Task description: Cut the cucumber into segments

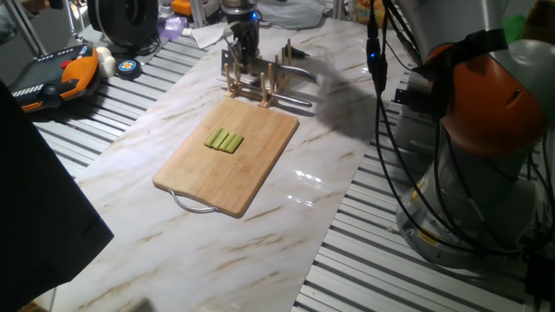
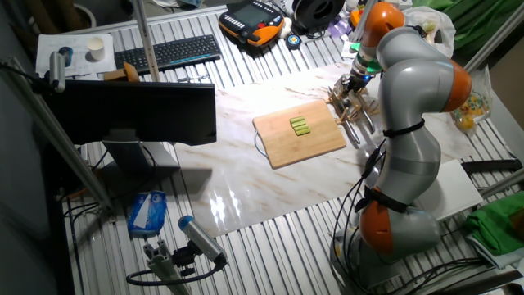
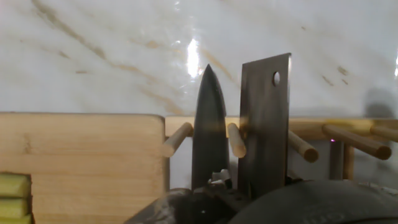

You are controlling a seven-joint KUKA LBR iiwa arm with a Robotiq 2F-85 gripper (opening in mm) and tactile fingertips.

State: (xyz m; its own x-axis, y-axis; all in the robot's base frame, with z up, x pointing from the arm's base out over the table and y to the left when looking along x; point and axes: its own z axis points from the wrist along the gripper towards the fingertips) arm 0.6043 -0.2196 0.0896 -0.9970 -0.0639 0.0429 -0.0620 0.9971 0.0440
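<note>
Stage shown: tool retrieval, before any cutting. The cucumber (image 1: pixel 225 140) lies as a small cluster of light green sticks, side by side and touching, near the middle of the wooden cutting board (image 1: pixel 260 165); in the other fixed view the same cluster (image 2: pixel 300 125) sits on the board (image 2: pixel 311 146) just left of the arm. No short segments are visible — the sticks appear full length, so the cutting itself seems wholly undone.

The gripper (image 1: pixel 242 52) is at the wooden knife rack (image 1: pixel 251 82), which stands on the marble table (image 1: pixel 329 147) just beyond the far edge of the board. The hand view looks along two blades resting between the rack's pegs: a pointed knife (image 3: pixel 209 124) and, to its right, a rectangular cleaver (image 3: pixel 264 118). The fingers are hidden behind dark housing at the bottom of that view; whether they stand apart or are closed on a handle cannot be told.

Remaining, by this reading — secure a knife, carry it to the board, slice the sticks crosswise.
</note>
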